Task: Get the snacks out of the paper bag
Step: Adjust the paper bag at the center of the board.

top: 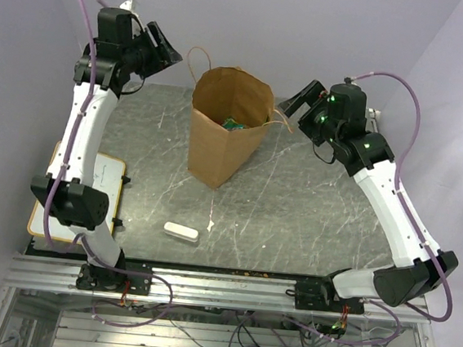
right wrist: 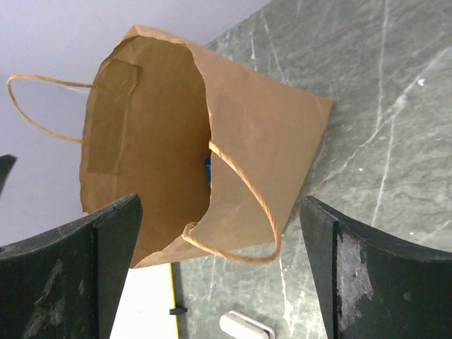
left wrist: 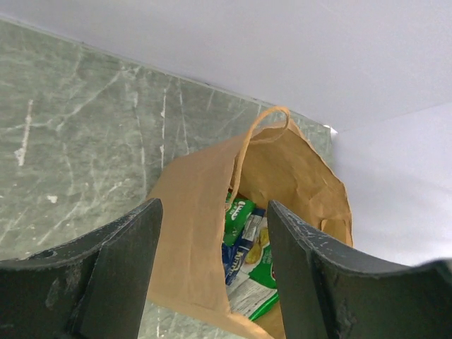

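Observation:
The brown paper bag (top: 223, 132) stands upright at the back middle of the table, mouth open. Green-and-white and blue snacks (left wrist: 251, 251) lie inside it; a bit of green shows in the top view (top: 236, 125), and a sliver of blue in the right wrist view (right wrist: 208, 171). My left gripper (top: 168, 51) is open and empty, raised to the left of the bag's mouth. My right gripper (top: 292, 102) is open and empty, just right of the bag's rim near its handle (right wrist: 244, 205). The bag also fills the left wrist view (left wrist: 205, 233) and the right wrist view (right wrist: 233, 141).
A small white oblong block (top: 181, 232) lies near the table's front edge, also in the right wrist view (right wrist: 246, 326). A white board with a wooden frame (top: 103, 182) lies at the left edge, under the left arm. Purple walls close the back and sides.

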Robot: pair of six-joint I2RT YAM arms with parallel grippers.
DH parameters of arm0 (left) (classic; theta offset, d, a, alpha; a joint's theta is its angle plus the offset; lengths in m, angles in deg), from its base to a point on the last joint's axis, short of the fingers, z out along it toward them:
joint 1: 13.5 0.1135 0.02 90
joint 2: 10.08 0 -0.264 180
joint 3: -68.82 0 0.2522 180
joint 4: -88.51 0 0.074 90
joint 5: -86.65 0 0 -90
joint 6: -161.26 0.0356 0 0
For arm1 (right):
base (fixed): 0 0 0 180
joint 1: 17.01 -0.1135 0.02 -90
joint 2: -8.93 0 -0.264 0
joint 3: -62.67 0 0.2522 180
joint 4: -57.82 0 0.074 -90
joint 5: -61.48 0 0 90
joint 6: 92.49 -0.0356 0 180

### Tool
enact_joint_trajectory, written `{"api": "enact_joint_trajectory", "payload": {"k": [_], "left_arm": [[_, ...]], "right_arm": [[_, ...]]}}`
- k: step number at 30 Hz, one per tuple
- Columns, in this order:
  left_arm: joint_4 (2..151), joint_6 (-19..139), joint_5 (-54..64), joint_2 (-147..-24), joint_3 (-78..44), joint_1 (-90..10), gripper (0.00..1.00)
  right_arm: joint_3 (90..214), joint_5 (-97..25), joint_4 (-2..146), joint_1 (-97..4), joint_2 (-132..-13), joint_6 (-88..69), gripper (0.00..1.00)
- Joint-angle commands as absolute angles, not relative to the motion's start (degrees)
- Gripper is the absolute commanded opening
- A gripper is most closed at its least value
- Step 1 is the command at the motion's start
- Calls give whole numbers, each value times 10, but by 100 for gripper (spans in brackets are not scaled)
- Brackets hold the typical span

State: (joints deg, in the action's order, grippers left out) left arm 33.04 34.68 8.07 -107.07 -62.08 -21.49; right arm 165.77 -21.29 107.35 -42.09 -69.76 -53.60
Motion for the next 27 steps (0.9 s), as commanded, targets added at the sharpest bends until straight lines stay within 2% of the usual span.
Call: {"api": "enact_joint_trajectory", "payload": {"k": [1, 5, 7, 9, 13, 16, 17, 19, 21, 24, 27], "left_arm": [[372, 316, 171, -1118, -633, -209, 72], [402, 297, 223, -1162, -657, -209, 70], [417, 285, 229, -1174, -661, -209, 65], [427, 274, 232, -1188, -668, -209, 60], [454, 253, 258, -1218, -680, -209, 49], [476, 239, 276, -1236, -690, -211, 46], [487, 235, 281, -1240, -691, -211, 46], [499, 229, 281, -1244, -692, -212, 46], [495, 234, 268, -1247, -699, -214, 51], [482, 258, 253, -1254, -719, -220, 54], [462, 270, 243, -1264, -739, -221, 42]], "right_arm": [[1637, -277, 1045, -405, -702, -570, 91], [1623, -319, 1027, -394, -708, -580, 87], [1619, -341, 1020, -387, -712, -586, 76], [1612, -363, 1006, -381, -714, -594, 71], [1600, -386, 991, -374, -719, -611, 69], [1600, -397, 988, -370, -725, -613, 67], [1599, -401, 985, -370, -726, -614, 64], [1596, -410, 976, -367, -728, -616, 51], [1596, -421, 967, -366, -732, -618, 42], [1596, -435, 959, -365, -739, -615, 37], [1601, -456, 952, -365, -746, -607, 19]]}}
